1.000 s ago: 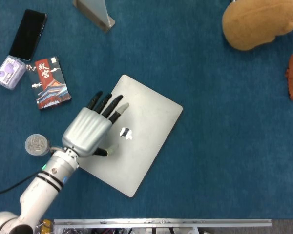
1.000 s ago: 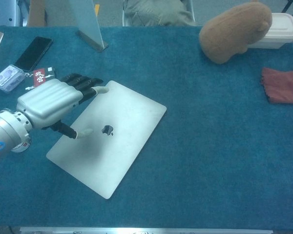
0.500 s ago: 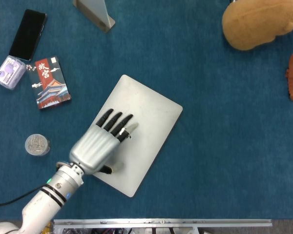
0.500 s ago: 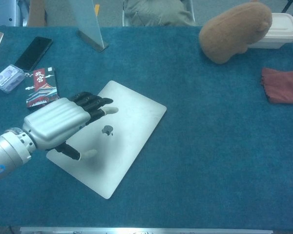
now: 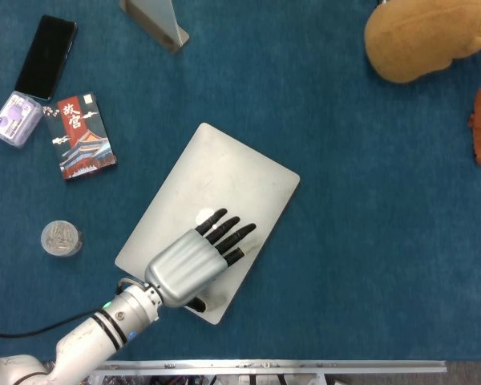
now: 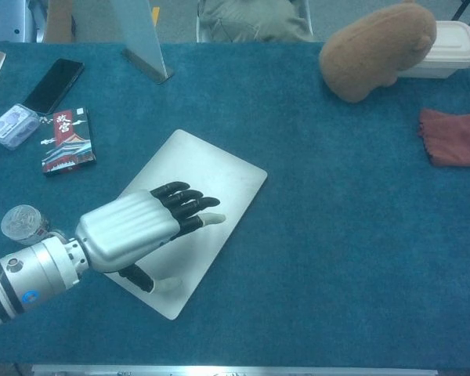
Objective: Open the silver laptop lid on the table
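Laptop: our silver laptop [image 5: 224,192] lies flat and closed in the middle of the blue table [image 5: 369,241].
Left hand: our left hand [image 5: 194,261] is spread flat over its near corner, holding nothing.

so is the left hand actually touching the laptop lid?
Cannot tell. The left hand lies flat over the closed silver laptop in both views; neither shows contact or a gap plainly.

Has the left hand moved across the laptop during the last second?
Yes. The left hand slid along the closed silver laptop, from the end nearest the card box toward its near corner.
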You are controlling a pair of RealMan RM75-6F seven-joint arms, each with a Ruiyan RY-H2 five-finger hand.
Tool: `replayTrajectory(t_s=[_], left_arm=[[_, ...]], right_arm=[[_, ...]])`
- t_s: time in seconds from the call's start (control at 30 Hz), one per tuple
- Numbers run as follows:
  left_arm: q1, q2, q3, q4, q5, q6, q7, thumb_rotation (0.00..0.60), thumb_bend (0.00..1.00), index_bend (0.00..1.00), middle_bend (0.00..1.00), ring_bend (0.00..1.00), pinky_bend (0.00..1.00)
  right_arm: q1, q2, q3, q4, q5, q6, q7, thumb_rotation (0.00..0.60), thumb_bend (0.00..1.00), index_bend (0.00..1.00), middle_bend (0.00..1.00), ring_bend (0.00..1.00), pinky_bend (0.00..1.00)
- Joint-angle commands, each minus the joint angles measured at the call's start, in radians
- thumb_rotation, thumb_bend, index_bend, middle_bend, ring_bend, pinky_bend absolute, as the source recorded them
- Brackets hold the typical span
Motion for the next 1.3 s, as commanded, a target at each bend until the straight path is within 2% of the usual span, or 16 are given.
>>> replayTrajectory(t_s=[0.03, 0.53, 1.03, 1.3], left_arm=[[-0.006, -0.023, -0.012, 0.017, -0.002, -0.024, 0.006, 0.383, 0.26, 0.0, 0.0, 0.0, 0.0], [-0.023, -0.143, -0.044, 0.105, -0.055, -0.111, 0.057, 0.383, 0.26, 0.0, 0.0, 0.0, 0.0], [-0.03, -0.18, -0.055, 0.162, -0.08, -0.133, 0.05, 0.391, 0.26, 0.0, 0.0, 0.0, 0.0], [-0.031, -0.193, -0.056, 0.184, -0.093, -0.143, 0.038, 0.479, 0.25, 0.0, 0.0, 0.0, 0.0]], right_arm=[[-0.002, 0.005, 0.0, -0.003, 0.0, 0.003, -0.001, 0.512, 0.31, 0.0, 0.11, 0.0, 0.03], [-0.014, 0.024, 0.002, -0.007, 0.01, 0.01, 0.005, 0.512, 0.31, 0.0, 0.11, 0.0, 0.03], [-0.021, 0.034, 0.004, -0.024, 0.014, 0.021, -0.011, 0.51, 0.31, 0.0, 0.11, 0.0, 0.03], [-0.028, 0.041, 0.004, -0.035, 0.014, 0.032, -0.017, 0.513, 0.31, 0.0, 0.11, 0.0, 0.03]])
